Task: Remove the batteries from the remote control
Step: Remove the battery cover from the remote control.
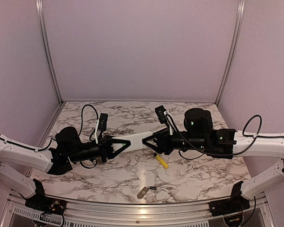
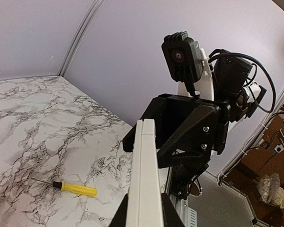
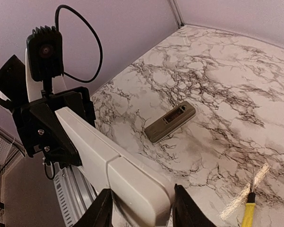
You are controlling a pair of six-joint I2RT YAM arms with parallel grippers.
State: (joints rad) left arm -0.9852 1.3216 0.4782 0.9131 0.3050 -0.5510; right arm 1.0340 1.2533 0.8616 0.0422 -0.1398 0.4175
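Observation:
A white remote control (image 1: pixel 135 141) hangs level above the table between both arms. My left gripper (image 1: pixel 124 144) is shut on its left end, its fingers pressed against the remote's (image 2: pixel 144 165) two sides in the left wrist view. My right gripper (image 3: pixel 144 208) is shut on the other end of the remote (image 3: pixel 94 146), one black finger on each side. A seam crosses the remote's body near the right gripper. No batteries show in the remote. A tiny dark sliver (image 1: pixel 153 188) lies near the front edge, too small to tell what it is.
A yellow-handled screwdriver (image 1: pixel 161 161) lies on the marble table just below my right gripper. A flat grey cover plate (image 1: pixel 142 192) rests near the front edge and another grey thing with a rectangular recess shows in the right wrist view (image 3: pixel 170 122). Walls close the table's back and sides.

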